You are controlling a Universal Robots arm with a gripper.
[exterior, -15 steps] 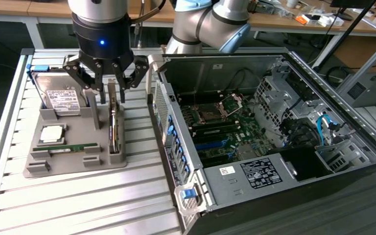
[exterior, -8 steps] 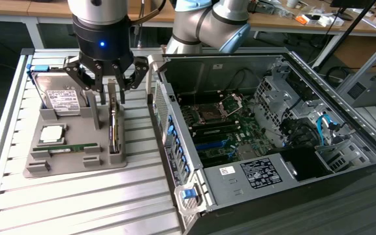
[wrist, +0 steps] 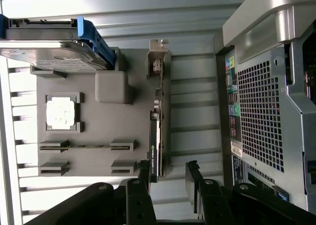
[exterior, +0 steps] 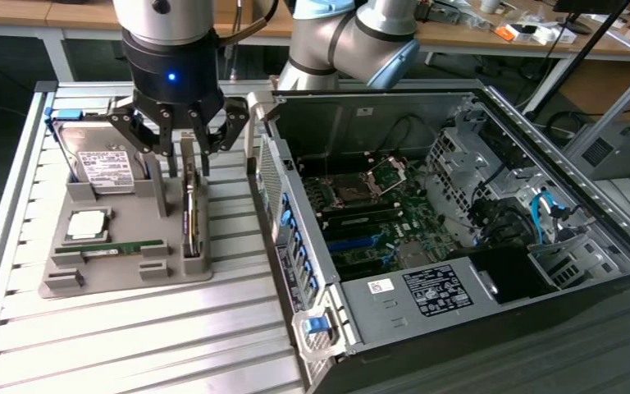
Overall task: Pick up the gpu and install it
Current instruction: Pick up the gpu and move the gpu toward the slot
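Note:
The gpu (exterior: 191, 209) is a thin dark card standing on its edge in a slot at the exterior view's right side of the grey parts holder (exterior: 118, 275). In the wrist view the gpu (wrist: 157, 131) appears edge-on with its metal bracket at the far end. My gripper (exterior: 181, 162) hangs straight over the card, open, with a finger on each side of its upper edge. In the wrist view my gripper (wrist: 168, 169) straddles the card's near end; one fingertip (wrist: 144, 169) is close beside the card and the other stands well apart from it.
The holder also carries a silver hard drive (exterior: 102, 164), a cpu (exterior: 88, 224) and a green memory stick (exterior: 124, 246). The open computer case (exterior: 458, 222) lies close on the exterior view's right, its wall (wrist: 266, 111) near the gripper. The motherboard (exterior: 370, 222) is exposed inside.

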